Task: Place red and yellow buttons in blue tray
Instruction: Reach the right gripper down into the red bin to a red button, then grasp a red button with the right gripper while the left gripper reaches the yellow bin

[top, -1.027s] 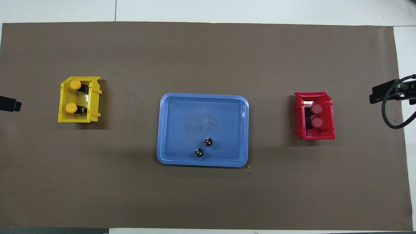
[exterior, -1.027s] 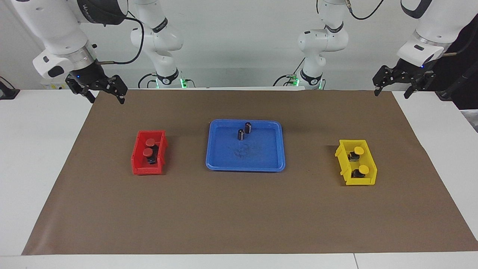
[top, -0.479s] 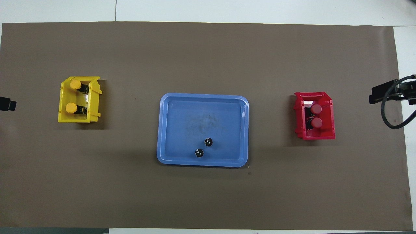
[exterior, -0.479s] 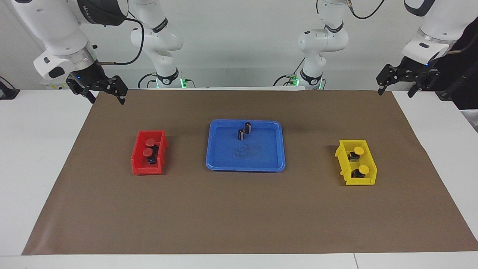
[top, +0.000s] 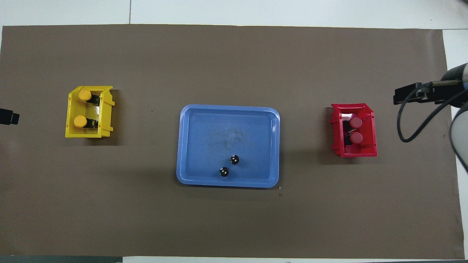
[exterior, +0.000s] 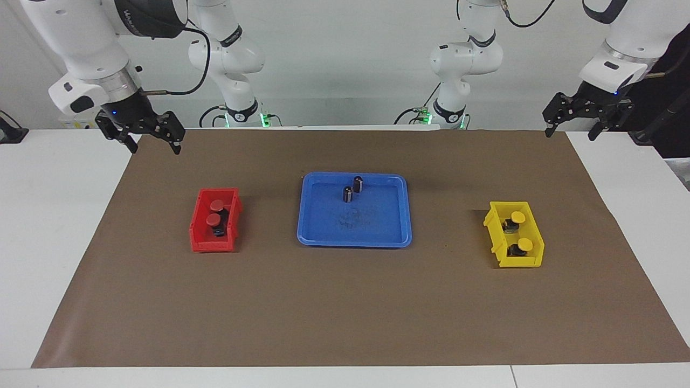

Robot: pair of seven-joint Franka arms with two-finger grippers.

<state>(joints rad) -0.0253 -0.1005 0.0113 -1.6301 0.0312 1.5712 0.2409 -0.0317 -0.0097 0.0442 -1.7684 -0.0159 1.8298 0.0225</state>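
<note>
Both hands are up in the air with fingers spread, holding nothing: the right hand (exterior: 144, 136) over the right side of the brown mat (exterior: 345, 302), the left hand (exterior: 575, 123) by the left edge. The red buttons (exterior: 215, 212) sit in the red bin (exterior: 207, 243), the yellow buttons (exterior: 521, 230) in the yellow bin (exterior: 518, 262). The blue tray (exterior: 377, 234) between them has just two dark cylinders (exterior: 352, 189).

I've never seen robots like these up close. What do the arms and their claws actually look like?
Both arms are glossy white, built of rounded tube segments with black bands at the joints. Each ends in a silver ring and a small black two-fingered claw, the right claw and the left claw, each with a tiny blue light just above. Black cables loop along the arms, and green lights glow at the bases.
</note>
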